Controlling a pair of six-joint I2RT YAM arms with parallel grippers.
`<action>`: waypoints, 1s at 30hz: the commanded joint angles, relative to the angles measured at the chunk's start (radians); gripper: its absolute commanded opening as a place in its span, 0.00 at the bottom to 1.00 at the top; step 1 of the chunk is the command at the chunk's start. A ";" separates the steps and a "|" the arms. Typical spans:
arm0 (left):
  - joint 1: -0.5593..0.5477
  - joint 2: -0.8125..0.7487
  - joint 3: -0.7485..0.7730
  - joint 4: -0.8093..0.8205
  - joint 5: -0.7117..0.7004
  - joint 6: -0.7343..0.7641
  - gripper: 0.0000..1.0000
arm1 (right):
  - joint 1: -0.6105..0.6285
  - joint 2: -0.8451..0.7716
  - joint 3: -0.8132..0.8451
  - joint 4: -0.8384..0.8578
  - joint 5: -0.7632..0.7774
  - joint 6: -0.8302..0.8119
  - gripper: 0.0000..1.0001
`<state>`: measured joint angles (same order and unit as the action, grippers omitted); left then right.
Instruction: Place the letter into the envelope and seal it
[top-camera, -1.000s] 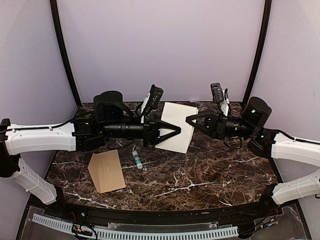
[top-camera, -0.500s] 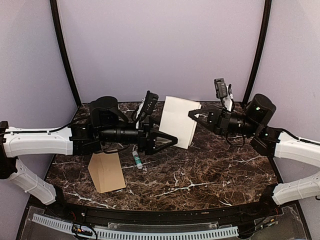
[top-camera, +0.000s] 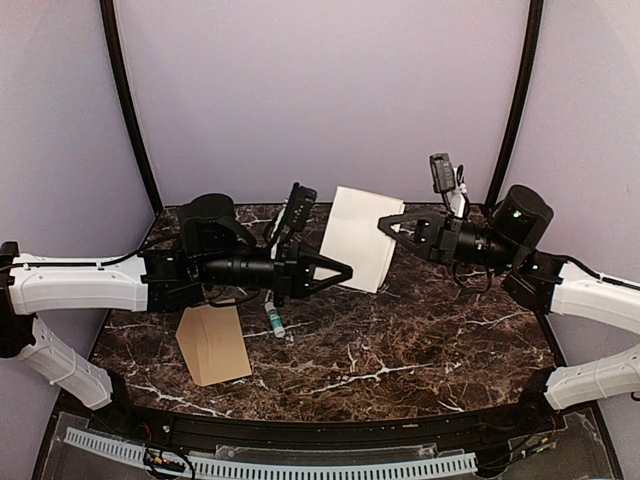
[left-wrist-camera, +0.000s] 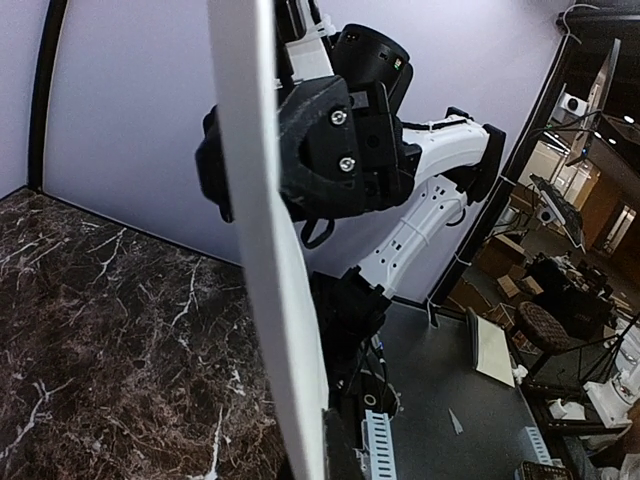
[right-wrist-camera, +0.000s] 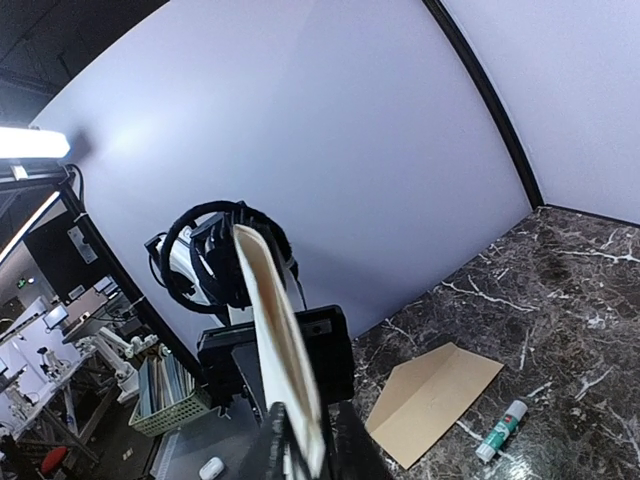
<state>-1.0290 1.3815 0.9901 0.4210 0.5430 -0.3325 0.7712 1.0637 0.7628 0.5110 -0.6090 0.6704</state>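
Observation:
The letter (top-camera: 360, 238) is a pale sheet held up off the table between both grippers, tilted nearly upright. My left gripper (top-camera: 345, 270) is shut on its lower left corner; in the left wrist view the letter (left-wrist-camera: 262, 230) runs edge-on down into that gripper (left-wrist-camera: 322, 455). My right gripper (top-camera: 384, 224) is slightly open at the sheet's upper right edge, and in the right wrist view the letter (right-wrist-camera: 275, 330) rises from between that gripper's fingers (right-wrist-camera: 305, 450). The brown envelope (top-camera: 213, 343) lies flat on the table under the left arm, also seen as the envelope (right-wrist-camera: 435, 395).
A glue stick (top-camera: 274, 322) with a green label lies on the dark marble table (top-camera: 400, 350) just right of the envelope, seen too as the glue stick (right-wrist-camera: 500, 428). Purple walls and black frame posts close off the back and sides.
The right gripper raised the letter slightly and stood it more upright. The left gripper opened wide, drew back slightly, then shut on the sheet's lower left corner.

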 joint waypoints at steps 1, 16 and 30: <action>0.003 -0.004 0.001 0.068 0.008 -0.012 0.00 | -0.007 -0.001 0.037 0.005 0.004 0.008 0.42; 0.003 0.035 0.026 0.150 -0.074 -0.142 0.00 | -0.009 0.088 0.012 0.191 -0.125 0.074 0.42; 0.004 0.008 0.027 0.076 -0.096 -0.054 0.68 | -0.004 0.068 0.015 0.059 -0.095 0.005 0.00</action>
<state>-1.0294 1.4345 0.9939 0.5426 0.4286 -0.4660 0.7647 1.1587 0.7673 0.6044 -0.7017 0.7132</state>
